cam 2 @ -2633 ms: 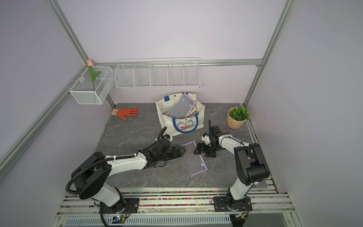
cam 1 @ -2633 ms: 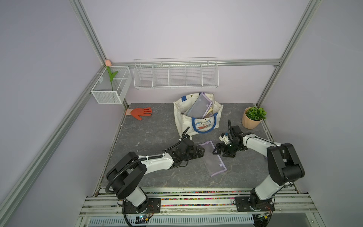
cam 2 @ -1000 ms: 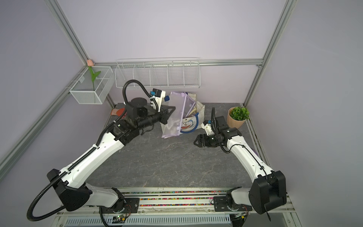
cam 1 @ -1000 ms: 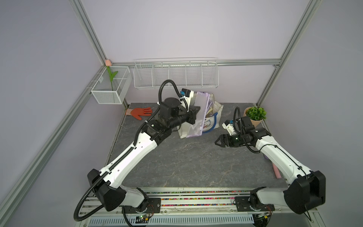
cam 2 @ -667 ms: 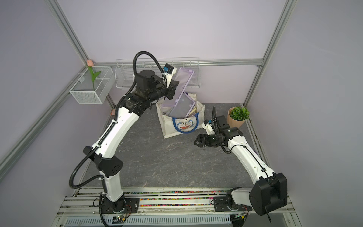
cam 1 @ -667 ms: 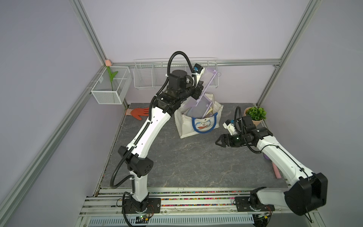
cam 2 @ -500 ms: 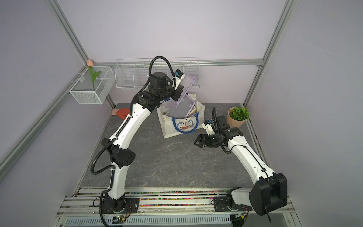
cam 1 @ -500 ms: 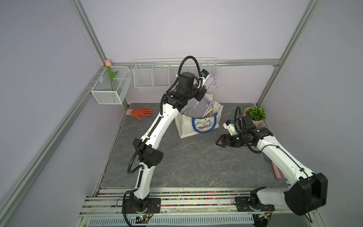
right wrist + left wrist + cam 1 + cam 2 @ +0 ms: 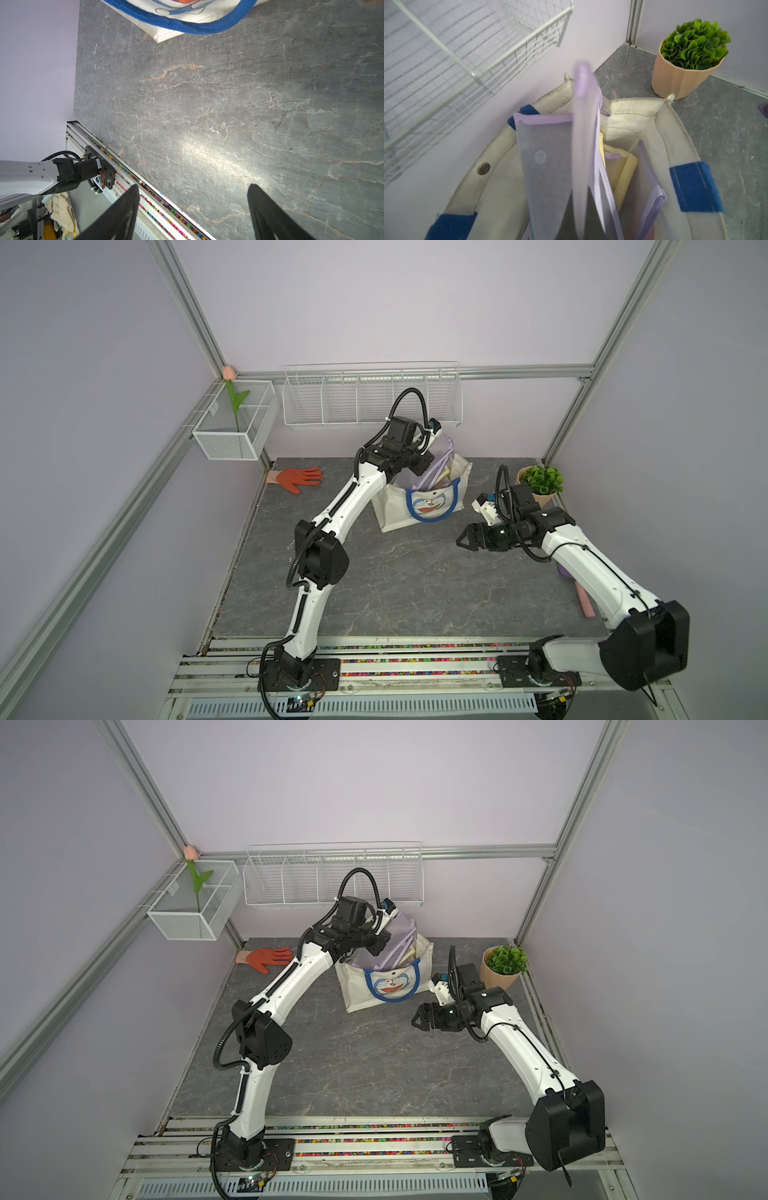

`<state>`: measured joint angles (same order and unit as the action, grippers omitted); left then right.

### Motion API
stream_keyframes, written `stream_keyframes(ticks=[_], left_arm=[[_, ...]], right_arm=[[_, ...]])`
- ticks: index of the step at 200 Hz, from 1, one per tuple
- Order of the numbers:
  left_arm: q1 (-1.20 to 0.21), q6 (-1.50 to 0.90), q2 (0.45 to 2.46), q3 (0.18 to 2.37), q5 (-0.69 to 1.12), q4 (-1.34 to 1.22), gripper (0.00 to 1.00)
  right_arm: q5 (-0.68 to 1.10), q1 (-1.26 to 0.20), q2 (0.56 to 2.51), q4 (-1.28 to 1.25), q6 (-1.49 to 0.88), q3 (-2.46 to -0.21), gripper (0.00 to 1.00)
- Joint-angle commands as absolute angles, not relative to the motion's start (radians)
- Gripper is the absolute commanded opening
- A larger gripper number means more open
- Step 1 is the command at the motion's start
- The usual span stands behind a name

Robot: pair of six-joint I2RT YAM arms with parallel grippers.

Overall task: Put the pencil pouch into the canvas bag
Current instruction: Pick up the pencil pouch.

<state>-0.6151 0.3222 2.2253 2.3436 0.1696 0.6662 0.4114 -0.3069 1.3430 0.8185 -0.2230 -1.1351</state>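
My left gripper (image 9: 380,942) is clamped shut on the pencil pouch (image 9: 583,128). A couple of seconds ago the pouch lay flat on the table (image 9: 395,572), and half a second ago it was up by the wire rack; now it is tilted edge-on at the open mouth of the canvas bag (image 9: 386,992), over the other pouches (image 9: 546,155) inside, though I cannot tell how deep. I judge that only lowering and letting go remain. My right gripper (image 9: 463,539) hangs wide open and empty beside the bag, higher than it was.

Orange glove (image 9: 298,480) at back left, potted plant (image 9: 540,483) at back right — wire rack (image 9: 372,400) on wall
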Motion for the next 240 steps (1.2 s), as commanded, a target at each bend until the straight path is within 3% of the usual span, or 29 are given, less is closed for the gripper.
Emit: stream_keyframes(ticks=[1,100,140,197,240], left_arm=[[-0.596,0.305,2.233,2.339,0.214,0.641,0.0],[-0.569,0.214,2.355,2.416,0.308,0.616,0.0],[-0.569,0.203,2.356,2.416,0.259,0.618,0.0],[-0.569,0.217,2.252,2.347,0.129,0.591,0.25],[-0.569,0.208,2.234,2.3,0.073,0.563,0.27]], right_arm=[[0.414,-0.301,1.352,0.822,-0.202,-1.158,0.83],[0.411,-0.299,1.353,0.828,-0.196,-1.165,0.83],[0.413,-0.299,1.353,0.825,-0.196,-1.163,0.83],[0.412,-0.299,1.35,0.821,-0.195,-1.159,0.83],[0.416,-0.298,1.349,0.816,-0.197,-1.156,0.82]])
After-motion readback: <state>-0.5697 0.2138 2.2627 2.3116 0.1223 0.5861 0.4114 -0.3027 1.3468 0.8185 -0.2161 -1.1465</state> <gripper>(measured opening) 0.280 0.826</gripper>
